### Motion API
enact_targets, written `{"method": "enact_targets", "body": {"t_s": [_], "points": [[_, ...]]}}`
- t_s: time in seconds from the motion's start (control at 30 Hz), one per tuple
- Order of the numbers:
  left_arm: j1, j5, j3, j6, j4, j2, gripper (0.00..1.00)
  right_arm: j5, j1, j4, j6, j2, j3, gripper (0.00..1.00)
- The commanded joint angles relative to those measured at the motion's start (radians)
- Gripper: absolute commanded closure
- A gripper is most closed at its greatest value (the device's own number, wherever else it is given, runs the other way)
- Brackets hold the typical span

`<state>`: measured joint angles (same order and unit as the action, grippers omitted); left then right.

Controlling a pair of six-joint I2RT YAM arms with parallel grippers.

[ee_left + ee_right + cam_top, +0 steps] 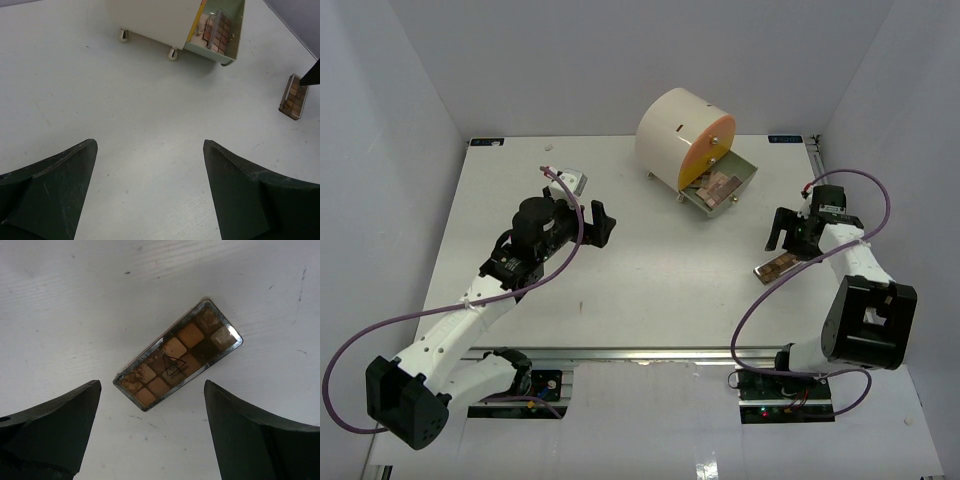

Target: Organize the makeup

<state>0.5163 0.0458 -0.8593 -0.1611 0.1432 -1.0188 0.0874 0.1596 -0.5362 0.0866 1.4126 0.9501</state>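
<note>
Brown-and-tan checkered palette (178, 360), cream drawer box (670, 135)

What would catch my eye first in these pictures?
The cream round box at the table's far side, its drawer pulled open with palettes inside. Next, a brown palette lying flat on the table, the right hand open just above it.

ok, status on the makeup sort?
Left end effector open, empty. Right end effector open above the loose eyeshadow palette on the table. Other palettes in the open drawer. Nothing seen blocking.
</note>
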Motion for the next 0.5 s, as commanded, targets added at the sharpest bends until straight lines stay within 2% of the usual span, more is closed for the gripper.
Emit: {"method": "enact_targets", "body": {"t_s": [0.0, 0.17, 0.47], "points": [[0.002, 0.01, -0.014, -0.012, 0.003, 0.044, 0.02, -0.073, 0.002, -0.002, 0.113, 0.095, 0.011, 0.1], [0.002, -0.004, -0.01, -0.006, 0.001, 0.051, 0.02, -0.134, 0.01, -0.002, 0.139, 0.162, 0.04, 0.1], [-0.001, -0.021, -0.01, -0.002, 0.003, 0.035, 0.02, -0.121, 0.014, 0.035, 0.181, 0.231, 0.062, 0.1]]}}
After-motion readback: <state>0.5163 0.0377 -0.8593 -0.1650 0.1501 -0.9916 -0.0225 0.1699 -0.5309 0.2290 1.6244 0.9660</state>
